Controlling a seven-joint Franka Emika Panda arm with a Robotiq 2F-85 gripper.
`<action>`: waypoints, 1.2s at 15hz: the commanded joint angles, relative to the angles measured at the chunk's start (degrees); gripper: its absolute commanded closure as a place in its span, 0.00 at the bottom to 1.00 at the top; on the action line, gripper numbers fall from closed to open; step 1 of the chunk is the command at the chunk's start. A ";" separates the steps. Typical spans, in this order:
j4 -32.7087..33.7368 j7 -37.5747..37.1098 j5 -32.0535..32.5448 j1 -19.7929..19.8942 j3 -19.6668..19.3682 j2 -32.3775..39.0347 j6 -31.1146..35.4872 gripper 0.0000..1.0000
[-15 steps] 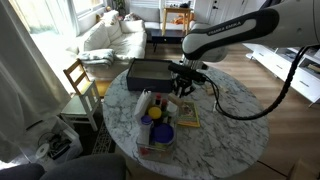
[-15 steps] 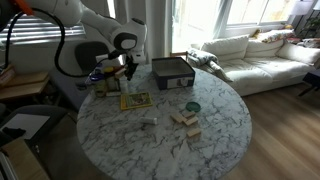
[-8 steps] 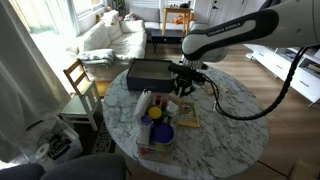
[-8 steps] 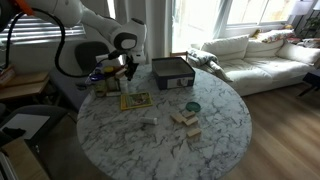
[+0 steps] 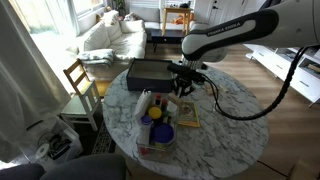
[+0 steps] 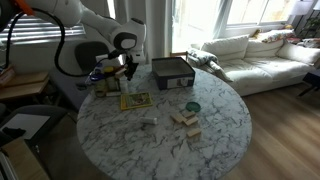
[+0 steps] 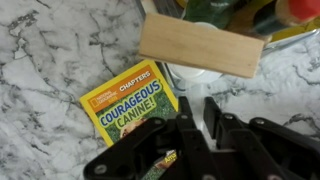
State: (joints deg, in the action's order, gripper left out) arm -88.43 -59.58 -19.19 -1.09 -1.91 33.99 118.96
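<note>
Marble: the round table [image 5: 235, 125] carries everything, and its flat top lets thin things lie steady.
Book: the yellow book [image 7: 128, 100] lies flat with its cover up, so the title can be read in the wrist view. It sits on the bare marble just beside the fingertips. In both exterior views [image 5: 186, 113] it lies below the gripper, away from the table's rim.
Gripper: the gripper [image 7: 200, 108] hangs pointing down at a slight tilt over the marble at the book's edge. Its fingers are drawn close together with nothing seen between them. Judging by an exterior view [image 6: 128, 70], it is held clear of the book rather than touching it.
Block: the wooden block [image 7: 200, 45] leans at a slant, with one end raised near the bottle tops. It overlaps a white cup [image 7: 190, 76] in the wrist view, and I cannot tell whether the two touch.
Box: the black box [image 5: 150, 72] stands near the rim, beyond the gripper and apart from the book.
</note>
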 commanded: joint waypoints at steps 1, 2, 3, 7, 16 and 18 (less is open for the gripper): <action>0.84 -1.44 0.99 -0.67 -0.55 0.82 0.32 0.61; 0.89 -1.35 0.92 -0.60 -0.50 0.81 0.12 0.55; 0.90 -1.30 0.90 -0.58 -0.49 0.80 0.08 0.48; 0.85 -1.31 0.72 -0.39 -0.55 0.55 0.12 0.19; -1.86 13.11 0.95 2.68 -0.08 -7.71 0.83 0.00; -2.85 19.26 0.40 3.09 0.24 -11.04 0.33 0.00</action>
State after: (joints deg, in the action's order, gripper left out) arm -87.33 -48.20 -19.04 0.90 -2.61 28.82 119.36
